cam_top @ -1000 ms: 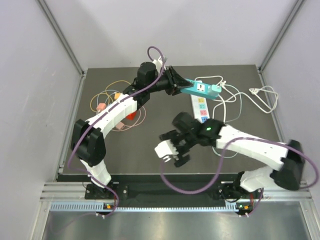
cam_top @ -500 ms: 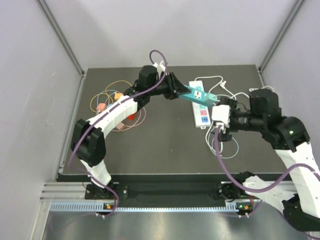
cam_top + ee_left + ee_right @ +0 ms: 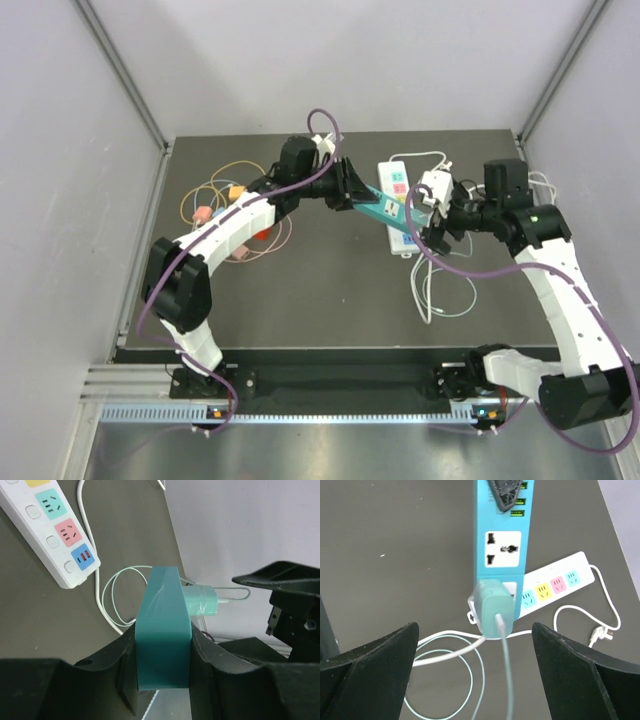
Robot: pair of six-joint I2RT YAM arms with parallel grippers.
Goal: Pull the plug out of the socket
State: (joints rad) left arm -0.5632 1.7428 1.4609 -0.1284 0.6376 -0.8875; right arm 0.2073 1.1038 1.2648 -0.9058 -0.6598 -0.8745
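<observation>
Right arm has swung up from the near-middle of the table to the far right side since a second ago, and your right gripper now points at the free end of the teal socket strip. Left arm has barely shifted, only tipped the strip a bit lower toward the right arm

Left gripper is clenched on the teal socket strip; in the left wrist view its black fingers press both side faces of the teal body and the strip is lifted clear of the table

Mint plug is still seated in the end outlet of the strip, sticking out toward the right wrist camera, with its pale cable running off toward that camera and looping on the table below

Your right fingers are spread wide, one on each side of the plug. The plug sits between them, roughly centred and a little beyond the tips, with clear gaps on both sides and no contact, so nothing is grasped on the right

White power strip with coloured outlets lies flat on the table under and behind the teal one. Coloured cables lie tangled at the far left of the table, well apart from both grippers
</observation>
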